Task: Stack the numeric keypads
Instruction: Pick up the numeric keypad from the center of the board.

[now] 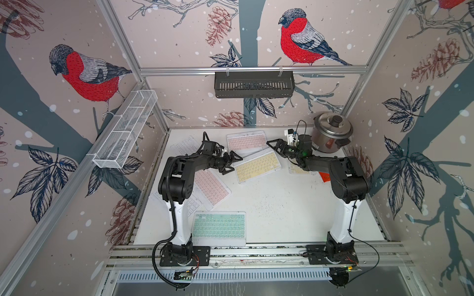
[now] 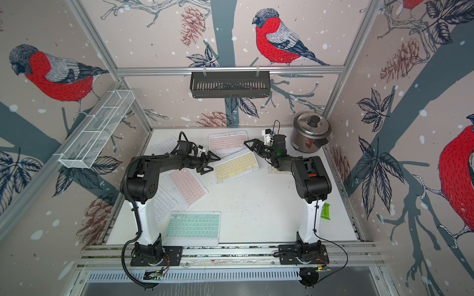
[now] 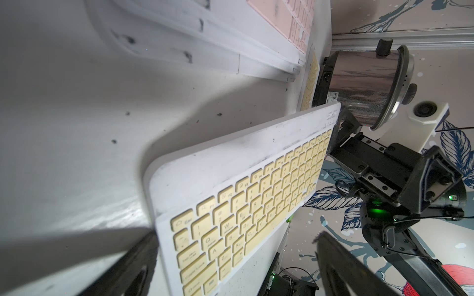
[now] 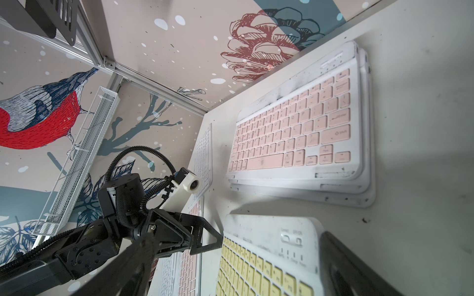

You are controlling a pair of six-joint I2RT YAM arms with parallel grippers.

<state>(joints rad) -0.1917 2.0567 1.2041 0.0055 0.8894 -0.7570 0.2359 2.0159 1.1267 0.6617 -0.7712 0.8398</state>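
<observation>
Now L gripper (image 1: 229,163) & R gripper (image 1: 274,148) gape wide, empty, flanking yellow keypad (image 1: 257,166); next you'd prob. clamp, lift onto pink stack (image 1: 246,141).

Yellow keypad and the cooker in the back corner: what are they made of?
Yellow keypad: frame looks like matte white plastic, scuffed with grey smudges; pale yellow keys, likely plastic too. Cooker: polished metal, probably stainless steel, given the mirror-like reflections on its wall; dark lid knob looks plastic.
</observation>
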